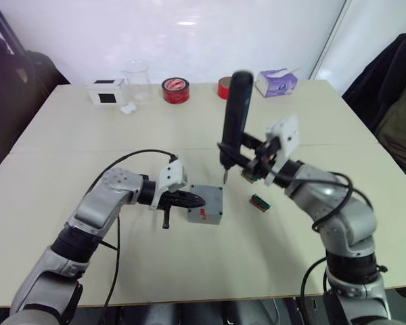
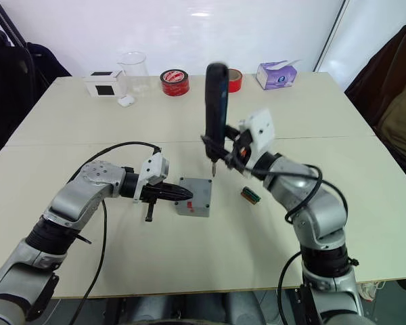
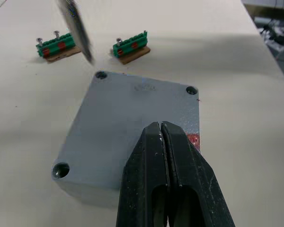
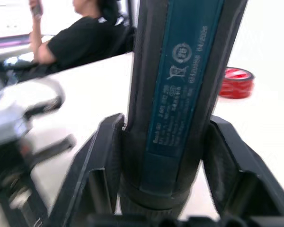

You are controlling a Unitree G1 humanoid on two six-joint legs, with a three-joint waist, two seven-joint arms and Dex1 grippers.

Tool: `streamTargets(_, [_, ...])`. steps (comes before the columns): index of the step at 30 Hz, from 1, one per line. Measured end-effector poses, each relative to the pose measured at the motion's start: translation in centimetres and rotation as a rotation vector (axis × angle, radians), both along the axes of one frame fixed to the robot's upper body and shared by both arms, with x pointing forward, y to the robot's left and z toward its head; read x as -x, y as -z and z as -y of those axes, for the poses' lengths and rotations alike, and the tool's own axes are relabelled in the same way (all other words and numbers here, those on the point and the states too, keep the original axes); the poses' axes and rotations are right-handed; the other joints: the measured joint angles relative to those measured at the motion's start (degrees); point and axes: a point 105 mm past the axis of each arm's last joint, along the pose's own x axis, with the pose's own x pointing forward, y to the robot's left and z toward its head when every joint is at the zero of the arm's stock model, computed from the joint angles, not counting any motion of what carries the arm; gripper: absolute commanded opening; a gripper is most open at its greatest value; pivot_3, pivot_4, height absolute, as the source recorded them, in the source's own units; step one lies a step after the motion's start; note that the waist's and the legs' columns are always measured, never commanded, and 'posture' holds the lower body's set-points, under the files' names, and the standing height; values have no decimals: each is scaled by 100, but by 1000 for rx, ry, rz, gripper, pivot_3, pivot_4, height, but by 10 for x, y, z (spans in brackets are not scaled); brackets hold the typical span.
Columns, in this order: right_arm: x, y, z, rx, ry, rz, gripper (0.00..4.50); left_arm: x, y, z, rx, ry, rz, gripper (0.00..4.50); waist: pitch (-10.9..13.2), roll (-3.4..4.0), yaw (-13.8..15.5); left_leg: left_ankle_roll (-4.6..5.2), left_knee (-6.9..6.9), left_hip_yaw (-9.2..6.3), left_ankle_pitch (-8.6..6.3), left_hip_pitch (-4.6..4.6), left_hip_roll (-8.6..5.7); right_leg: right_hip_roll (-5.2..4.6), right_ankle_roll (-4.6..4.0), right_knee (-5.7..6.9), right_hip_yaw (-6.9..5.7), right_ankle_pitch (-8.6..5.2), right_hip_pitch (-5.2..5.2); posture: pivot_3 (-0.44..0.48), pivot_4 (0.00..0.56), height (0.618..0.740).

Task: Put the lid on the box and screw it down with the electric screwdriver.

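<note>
Head view: fat black pen-shaped electric screwdriver (image 1: 235, 115) was held upright, clamped in R gripper (image 1: 252, 162), bit above the square grey metal lid (image 1: 206, 202) seated on the box. L wrist: L gripper (image 3: 162, 137) was seen closed w/ tips on lid. R wrist: screwdriver was gripped btw both pads

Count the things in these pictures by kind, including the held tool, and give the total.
red tape rolls: 2
green terminal blocks: 2
lid: 1
box: 1
electric screwdriver: 1
white box with black face: 1
clear beaker: 1
tissue box: 1
small white item: 1
Total: 11
</note>
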Motion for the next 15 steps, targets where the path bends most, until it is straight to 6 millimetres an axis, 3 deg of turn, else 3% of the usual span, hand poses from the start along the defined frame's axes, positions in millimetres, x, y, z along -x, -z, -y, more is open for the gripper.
streamTargets(2, [-3,-22,20,22,67,-1,1906,1,-13,0,33,6,22,0,0,1,2,-3,3,-8,2,-33,1,-6,0,-1,-1,0,-29,0,150,740])
streamTargets(4, [-4,-29,33,42,114,-27,1906,1,-25,-1,58,10,41,0,1,2,-9,-2,-6,-11,1,-34,4,-5,-2,-12,-2,-1,-29,0,150,740])
streamTargets(12, [-7,16,95,260,305,-543,1906,17,-61,-3,127,74,109,0,11,15,-28,0,-10,-4,0,-35,4,1,-2,-21,0,-1,-30,0,150,740])
streamTargets(15, [-7,30,110,295,354,-642,1906,21,-67,-4,140,83,117,0,14,17,-31,1,-10,-1,-1,-36,3,8,-1,-23,1,-1,-31,0,150,740])
